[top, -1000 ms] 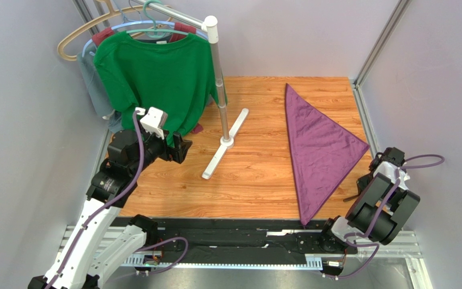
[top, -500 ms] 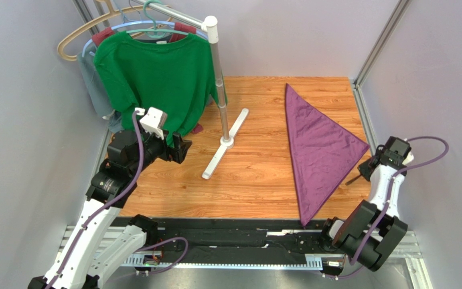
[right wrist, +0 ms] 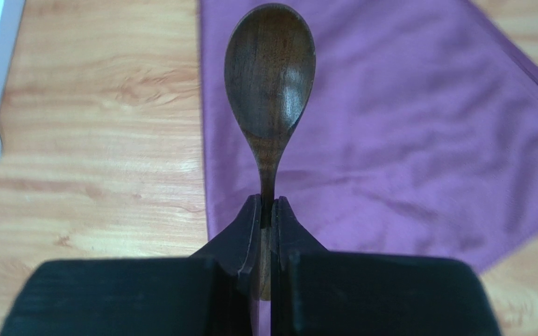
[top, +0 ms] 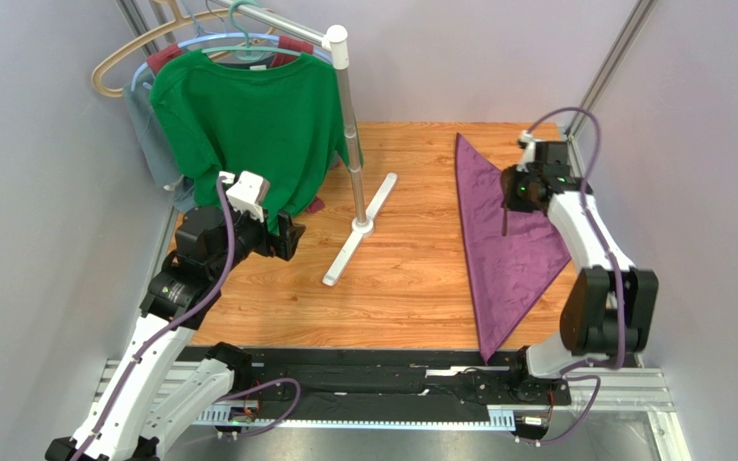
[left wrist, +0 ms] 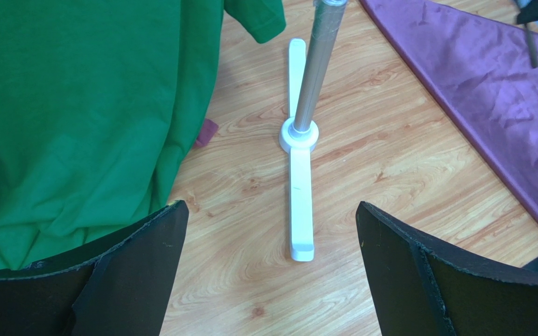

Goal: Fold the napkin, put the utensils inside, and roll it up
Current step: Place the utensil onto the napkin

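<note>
The purple napkin (top: 512, 240) lies folded into a triangle on the right of the wooden table; it also shows in the left wrist view (left wrist: 489, 77) and the right wrist view (right wrist: 405, 140). My right gripper (top: 514, 192) hovers above the napkin's upper left part, shut on the handle of a dark spoon (right wrist: 270, 70). In the right wrist view the gripper (right wrist: 267, 206) holds the spoon bowl out ahead, over the napkin's left edge. My left gripper (top: 286, 235) is open and empty beside the green shirt; its jaws (left wrist: 272, 213) are spread wide over bare wood.
A green T-shirt (top: 248, 125) hangs on a clothes rack whose metal pole (top: 347, 115) stands on a straight white foot bar (top: 358, 230) mid-table. Other garments and hangers sit behind it. Grey walls close the left, back and right sides.
My right arm has swung from the table's near right edge up and inward, carrying the spoon to above the napkin's upper part. The left arm has barely moved.
</note>
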You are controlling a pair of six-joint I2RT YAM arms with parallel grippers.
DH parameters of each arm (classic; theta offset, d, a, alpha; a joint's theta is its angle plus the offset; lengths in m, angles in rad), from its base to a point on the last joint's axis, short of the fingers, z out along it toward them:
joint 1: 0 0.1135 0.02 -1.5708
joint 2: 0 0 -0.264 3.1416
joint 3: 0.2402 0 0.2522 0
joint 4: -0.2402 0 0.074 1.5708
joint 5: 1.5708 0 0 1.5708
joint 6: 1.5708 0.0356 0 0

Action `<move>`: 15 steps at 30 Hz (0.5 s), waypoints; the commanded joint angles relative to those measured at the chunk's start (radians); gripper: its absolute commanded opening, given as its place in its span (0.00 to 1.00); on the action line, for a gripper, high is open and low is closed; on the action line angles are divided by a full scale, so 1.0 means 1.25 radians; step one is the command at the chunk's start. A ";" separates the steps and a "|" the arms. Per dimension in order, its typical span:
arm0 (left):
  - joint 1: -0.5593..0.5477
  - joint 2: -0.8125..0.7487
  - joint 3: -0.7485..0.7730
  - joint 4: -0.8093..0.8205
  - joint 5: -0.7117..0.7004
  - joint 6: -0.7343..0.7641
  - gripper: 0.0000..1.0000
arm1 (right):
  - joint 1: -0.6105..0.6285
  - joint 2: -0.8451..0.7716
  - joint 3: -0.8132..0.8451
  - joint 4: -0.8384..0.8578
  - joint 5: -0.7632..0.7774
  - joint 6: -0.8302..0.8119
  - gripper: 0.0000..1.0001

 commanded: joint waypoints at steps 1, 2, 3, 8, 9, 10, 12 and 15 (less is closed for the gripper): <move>-0.001 0.004 -0.002 0.010 -0.015 0.023 0.99 | 0.080 0.116 0.091 -0.047 -0.007 -0.139 0.00; -0.001 0.010 -0.002 0.010 -0.016 0.023 0.99 | 0.086 0.165 0.122 -0.056 -0.008 -0.141 0.00; -0.001 0.011 -0.001 0.008 -0.014 0.024 0.99 | 0.091 0.186 0.135 -0.067 -0.016 -0.151 0.00; 0.000 0.029 0.000 0.008 -0.007 0.029 0.99 | 0.122 0.256 0.147 -0.074 0.014 -0.173 0.00; 0.000 0.029 0.000 0.009 -0.011 0.029 0.99 | 0.122 0.267 0.140 -0.073 0.015 -0.174 0.00; 0.000 0.030 0.000 0.009 -0.012 0.031 0.99 | 0.123 0.271 0.135 -0.073 0.017 -0.178 0.00; 0.001 0.032 -0.001 0.009 -0.016 0.033 0.99 | 0.122 0.279 0.123 -0.069 0.026 -0.182 0.00; 0.002 0.035 -0.001 0.010 -0.015 0.031 0.99 | 0.122 0.288 0.124 -0.070 0.026 -0.167 0.00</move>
